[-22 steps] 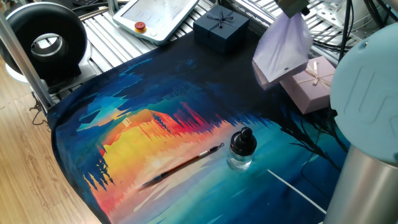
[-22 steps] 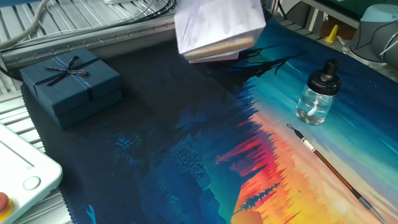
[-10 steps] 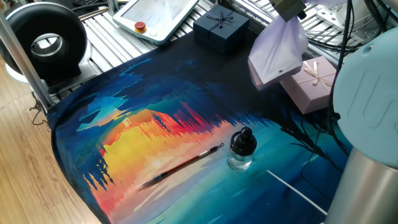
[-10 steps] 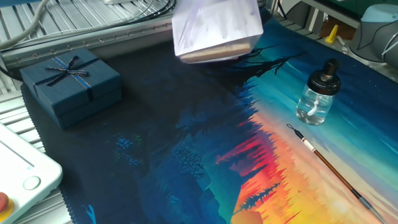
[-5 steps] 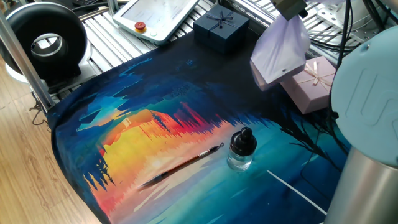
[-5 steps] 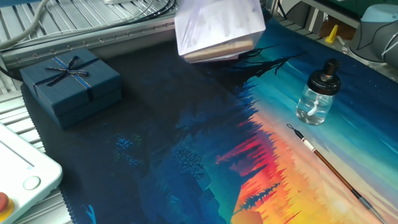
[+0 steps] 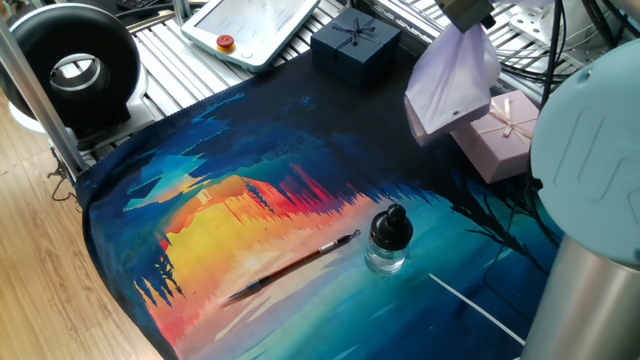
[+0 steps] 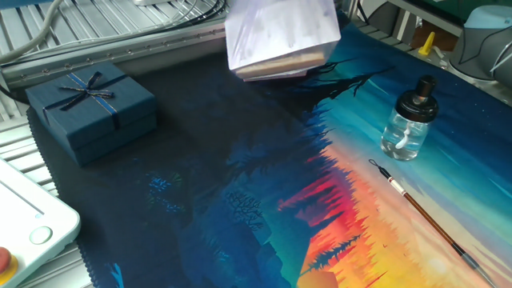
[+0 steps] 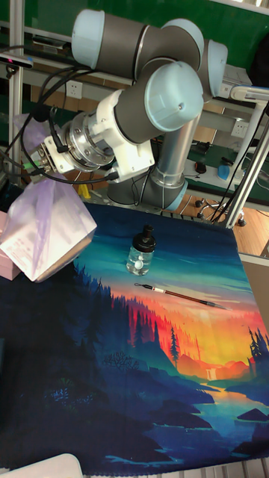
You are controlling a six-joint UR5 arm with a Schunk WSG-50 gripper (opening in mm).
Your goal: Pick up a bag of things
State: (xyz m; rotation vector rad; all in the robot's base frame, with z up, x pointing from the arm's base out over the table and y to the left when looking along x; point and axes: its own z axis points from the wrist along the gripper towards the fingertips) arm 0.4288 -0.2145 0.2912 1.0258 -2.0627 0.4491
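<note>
The bag of things (image 7: 455, 85) is a pale-lilac translucent plastic bag with a whitish block inside. It hangs clear of the painted mat, tilted, beside and partly in front of the pink gift box (image 7: 505, 135). My gripper (image 7: 468, 18) is shut on the bag's gathered top. In the tall fixed view the gripper (image 9: 42, 163) pinches the neck below the flared ends, and the bag (image 9: 46, 233) dangles under it. The other fixed view shows the bag (image 8: 280, 32) at the top edge, with the gripper out of frame.
A dark navy gift box (image 7: 357, 42) sits at the mat's far corner, next to a teach pendant (image 7: 255, 25). An ink bottle (image 7: 388, 240) and a paintbrush (image 7: 295, 265) lie on the mat. A black round device (image 7: 75, 65) stands off the mat's left side.
The hanging bag swayed a little left a second ago and has swung back right. The gripper stays shut on it, and nothing on the mat has moved.
</note>
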